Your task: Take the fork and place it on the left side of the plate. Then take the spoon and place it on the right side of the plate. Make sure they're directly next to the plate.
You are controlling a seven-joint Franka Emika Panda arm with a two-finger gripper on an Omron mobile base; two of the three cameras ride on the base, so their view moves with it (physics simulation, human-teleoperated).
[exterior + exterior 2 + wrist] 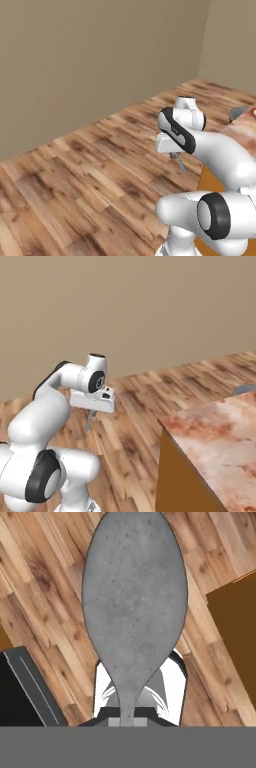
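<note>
My gripper [128, 719] is shut on the handle of the spoon [134, 602], whose all-silver oval bowl stands close before the hand camera. Seen from the base, the spoon [179, 163] [90, 420] hangs as a thin grey sliver below the gripper [174, 155] [92, 411], in the air over the wooden floor, left of the counter. A red and white sliver at the right edge may be the plate [254, 112]. The fork is out of view.
A counter with a mottled reddish top [215, 441] [242, 134] and an orange-brown side [175, 476] [235, 612] stands to the right. A grey object [239, 113] [245, 389] lies at its far end. Beige walls rise behind the wooden floor [90, 160].
</note>
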